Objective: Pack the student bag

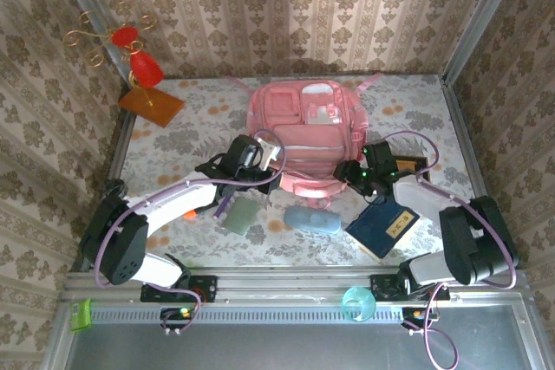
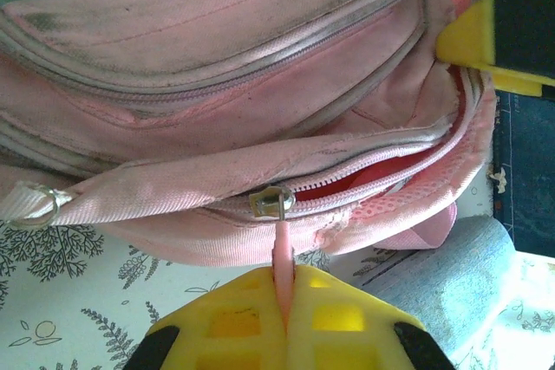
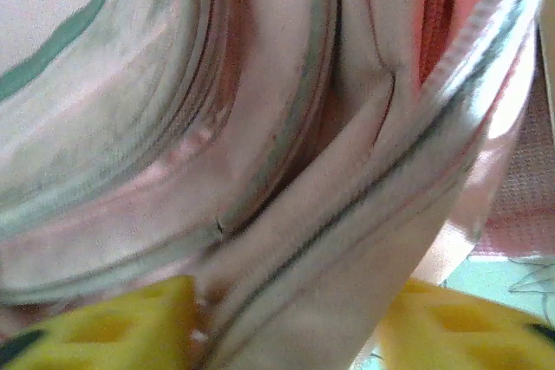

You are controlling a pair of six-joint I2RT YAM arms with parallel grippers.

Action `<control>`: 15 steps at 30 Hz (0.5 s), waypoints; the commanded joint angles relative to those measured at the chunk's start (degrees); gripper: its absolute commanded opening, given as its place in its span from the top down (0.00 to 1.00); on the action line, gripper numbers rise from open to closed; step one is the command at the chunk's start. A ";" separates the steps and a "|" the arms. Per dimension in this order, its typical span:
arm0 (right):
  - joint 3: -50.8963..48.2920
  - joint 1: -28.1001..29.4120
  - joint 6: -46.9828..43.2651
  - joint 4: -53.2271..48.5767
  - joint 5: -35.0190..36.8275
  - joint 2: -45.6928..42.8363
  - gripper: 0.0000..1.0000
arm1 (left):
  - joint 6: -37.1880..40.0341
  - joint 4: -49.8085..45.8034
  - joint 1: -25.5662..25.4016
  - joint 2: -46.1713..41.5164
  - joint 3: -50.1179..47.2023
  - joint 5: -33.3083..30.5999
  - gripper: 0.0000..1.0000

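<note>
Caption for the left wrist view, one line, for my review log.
Left pincer shut on the pink zipper pull of the backpack, zipper partly open.

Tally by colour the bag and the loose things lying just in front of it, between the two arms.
Pink: 1, the student bag
Light blue: 1, a soft pouch
Grey-green: 1, a flat item
Dark blue: 1, a book
Total: 4
</note>
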 commanded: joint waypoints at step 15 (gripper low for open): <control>12.47 -14.92 -17.63 -12.54 1.01 -2.16 1.00 | 5.38 -8.23 5.60 -6.79 0.25 -1.83 1.00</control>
